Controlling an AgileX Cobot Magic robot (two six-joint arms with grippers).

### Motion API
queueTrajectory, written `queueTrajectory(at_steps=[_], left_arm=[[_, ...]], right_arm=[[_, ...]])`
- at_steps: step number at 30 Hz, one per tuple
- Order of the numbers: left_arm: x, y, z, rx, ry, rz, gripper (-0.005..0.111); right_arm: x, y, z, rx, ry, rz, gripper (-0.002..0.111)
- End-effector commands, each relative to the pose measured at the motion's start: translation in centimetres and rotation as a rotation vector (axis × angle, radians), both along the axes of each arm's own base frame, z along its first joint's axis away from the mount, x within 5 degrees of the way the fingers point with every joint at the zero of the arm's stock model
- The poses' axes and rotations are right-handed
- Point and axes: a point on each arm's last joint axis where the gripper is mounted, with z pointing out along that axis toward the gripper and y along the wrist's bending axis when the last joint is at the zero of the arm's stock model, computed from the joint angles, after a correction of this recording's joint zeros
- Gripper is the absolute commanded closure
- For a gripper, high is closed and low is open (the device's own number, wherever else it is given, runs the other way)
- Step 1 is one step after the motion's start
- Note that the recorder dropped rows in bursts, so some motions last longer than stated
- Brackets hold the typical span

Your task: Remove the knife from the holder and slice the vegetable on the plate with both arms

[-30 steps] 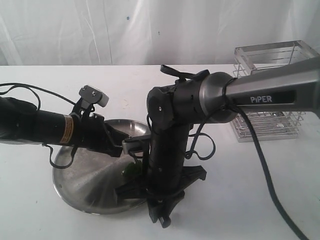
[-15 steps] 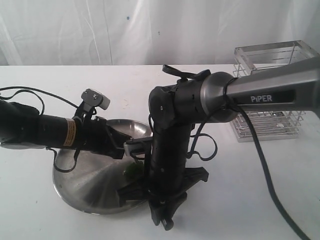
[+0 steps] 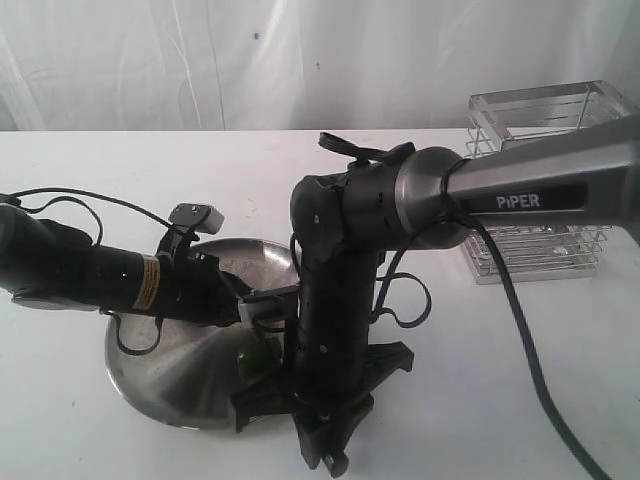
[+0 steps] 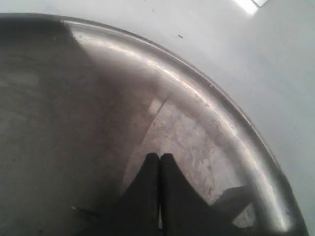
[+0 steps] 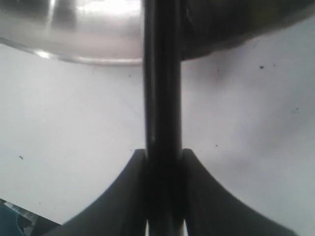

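Exterior view: slicing step in hand; the knife is out of the holder and both arms meet over the plate.
Worktop: white, carries plate and holder, well apart.
Right arm: comes in from 3 o'clock, its wrist dropping upright at the plate's 4 o'clock rim.
Left arm: reaches in low from 9 o'clock across the plate.
Plate: steel dish on the worktop, partly covered by both arms.
Holder: wire basket at 2 o'clock of the plate, no knife showing in it.
Knife: dark slim bar running out from the right tool toward the plate's rim; whether blade or handle is gripped is hard to tell.
Right tool: clamped on the knife.
Left tool: fingers pressed together on nothing, tips just over the plate's inner surface.
Vegetable: small green chunk on the plate at about 4 o'clock, between the two tools.
Next move: likely lining the blade over the vegetable, the left tool steadying it.
In the way: the right wrist hides the cut from outside; its cable hangs near the holder.
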Motion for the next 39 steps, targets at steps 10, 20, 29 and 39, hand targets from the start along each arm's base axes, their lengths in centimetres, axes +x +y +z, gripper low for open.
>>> queueTrajectory(at_steps=[10, 20, 29, 39], left_arm=[[-2.8, -2.8, -1.1, 0.097, 0.112, -0.192, 0.107], [-3.0, -2.9, -1.1, 0.095, 0.129, -0.2, 0.107], [-2.9, -3.0, -0.9, 0.061, 0.117, -0.201, 0.107], [-2.1, -2.2, 2.6, -0.021, -0.01, -0.164, 0.107]], right_arm=[[-0.7, -0.8, 0.2, -0.077, 0.069, 0.059, 0.108], [-0.8, -0.7, 0.3, -0.06, 0.08, 0.058, 0.108], [-1.2, -0.9, 0.0, -0.056, 0.104, 0.062, 0.108], [-2.0, -1.7, 0.0, -0.069, 0.118, 0.072, 0.108]])
